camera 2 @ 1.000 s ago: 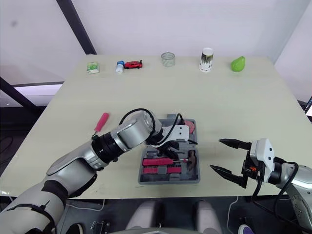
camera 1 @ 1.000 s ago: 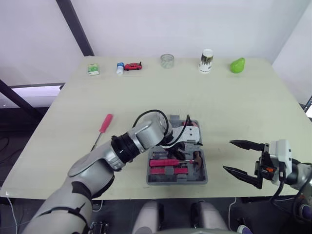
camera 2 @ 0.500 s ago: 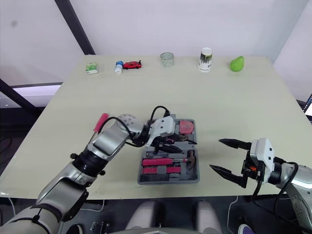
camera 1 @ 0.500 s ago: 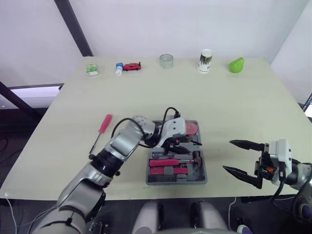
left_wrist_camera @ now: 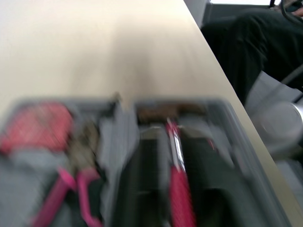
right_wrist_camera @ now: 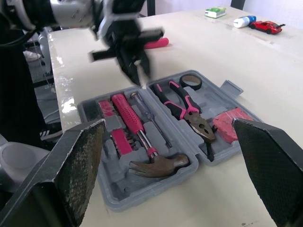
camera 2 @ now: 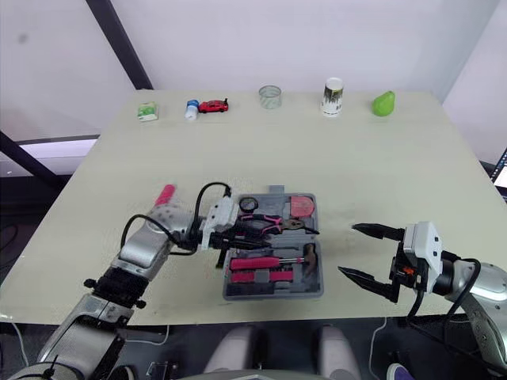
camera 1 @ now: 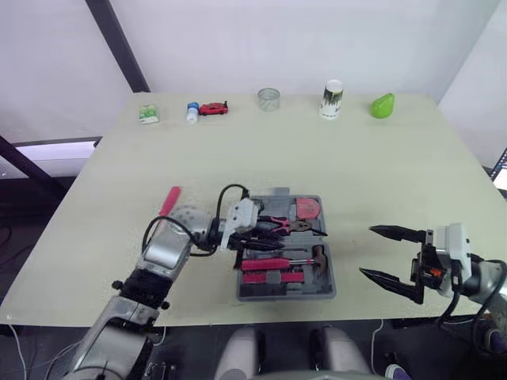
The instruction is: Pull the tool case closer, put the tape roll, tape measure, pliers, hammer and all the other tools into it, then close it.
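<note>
- Left gripper (camera 1: 252, 234) hovers above the left part of the tool case (camera 1: 287, 294), just beside the handles of the pliers (camera 1: 285, 226); whether it is open or closed I cannot tell
- Right gripper (camera 1: 367, 251) hovers empty to the right of the case, jaws spread wide, seemingly parked clear to leave the left arm room
- The case lies opened flat near the front edge of the table (camera 1: 356, 158), within reach of both arms
- The pliers, tape measure (camera 1: 307, 208), hammer (camera 1: 277, 263) and tape roll (camera 2: 248, 203) rest in its moulded recesses
- A pink-handled screwdriver (camera 1: 169, 203) lies on the table, well apart to the case's left, so it is probably the next pick before closing
</note>
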